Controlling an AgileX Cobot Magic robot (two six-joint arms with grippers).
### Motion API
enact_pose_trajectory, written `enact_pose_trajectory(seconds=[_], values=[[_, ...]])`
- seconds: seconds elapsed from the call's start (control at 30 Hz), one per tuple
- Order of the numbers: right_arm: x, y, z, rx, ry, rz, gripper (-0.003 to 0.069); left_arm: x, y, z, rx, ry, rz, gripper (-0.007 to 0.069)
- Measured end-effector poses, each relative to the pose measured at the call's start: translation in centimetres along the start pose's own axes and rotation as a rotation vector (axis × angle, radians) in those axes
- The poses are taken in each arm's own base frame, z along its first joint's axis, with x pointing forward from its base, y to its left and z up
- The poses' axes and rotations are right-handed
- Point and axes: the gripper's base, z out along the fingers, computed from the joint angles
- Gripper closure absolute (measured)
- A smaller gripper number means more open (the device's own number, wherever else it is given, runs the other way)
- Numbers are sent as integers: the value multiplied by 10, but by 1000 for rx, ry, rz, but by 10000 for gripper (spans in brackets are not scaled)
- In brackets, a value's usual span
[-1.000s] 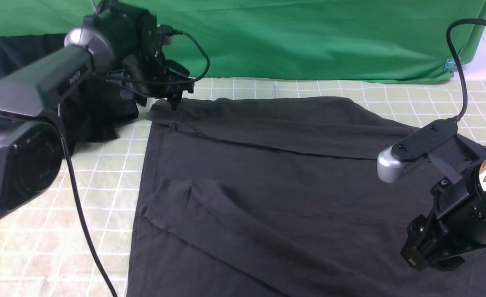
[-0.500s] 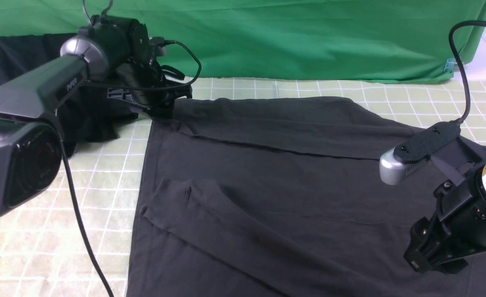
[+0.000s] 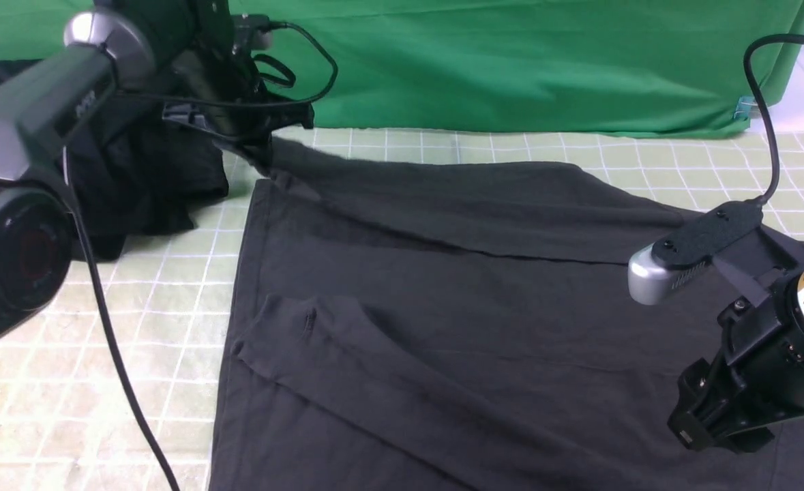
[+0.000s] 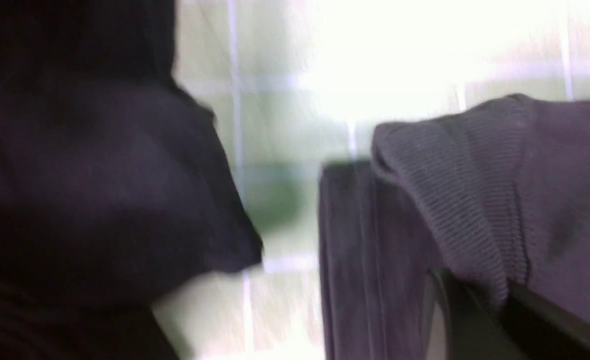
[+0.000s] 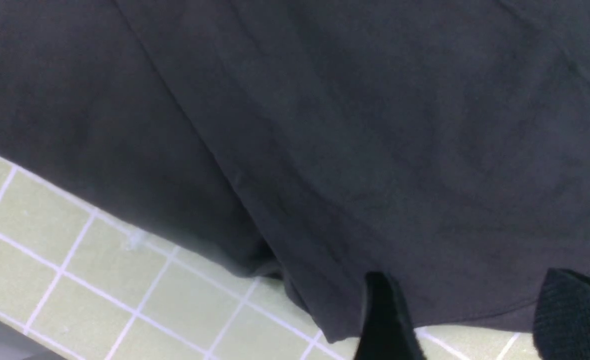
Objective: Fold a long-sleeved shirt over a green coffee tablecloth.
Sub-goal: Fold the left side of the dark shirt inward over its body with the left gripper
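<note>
Now aloft: shirt corner point(image 3: 294, 168) (in left gripper point(image 3: 260, 147))

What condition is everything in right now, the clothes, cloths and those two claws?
long-sleeved shirt: spread flat, far left cuff raised.
green coffee tablecloth: flat under shirt.
left end effector: shut on the cuff.
right end effector: open, above shirt's edge.
black clothing: crumpled heap.

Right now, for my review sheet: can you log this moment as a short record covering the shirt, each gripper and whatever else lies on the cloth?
garment: long-sleeved shirt spread on the green coffee tablecloth, a sleeve lying across its body
left gripper: shut on the shirt's ribbed edge at the far-left corner, holding it up off the tablecloth
right gripper: open, above the shirt's near-right edge, holding nothing
other items: dark clothing pile at far left; green backdrop behind
</note>
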Motion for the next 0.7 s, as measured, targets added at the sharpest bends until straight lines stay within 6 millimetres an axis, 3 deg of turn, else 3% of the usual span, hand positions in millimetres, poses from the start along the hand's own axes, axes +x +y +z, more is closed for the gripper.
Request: enact_pose_trajectory(seconds=[0.17,0.27,0.4,0.47,0.6,0.7], values=[[-1,-5,0,61,-13,-33,273,8,-1,-11,13,90,28,604],[-5,-12,-3,137,-40,-55,273,9,-3,-31,38,77,21,604],[-16,-24,-11,226,-141,-40,273,17,-4,-72,70,53,3,604],[-20,-31,-14,242,-175,-10,273,29,-3,-91,71,62,-23,604],[-21,-45,-14,262,-181,45,273,56,0,-102,61,128,-52,604],[-22,-52,-13,270,-188,68,273,76,-1,-98,53,194,-56,604]])
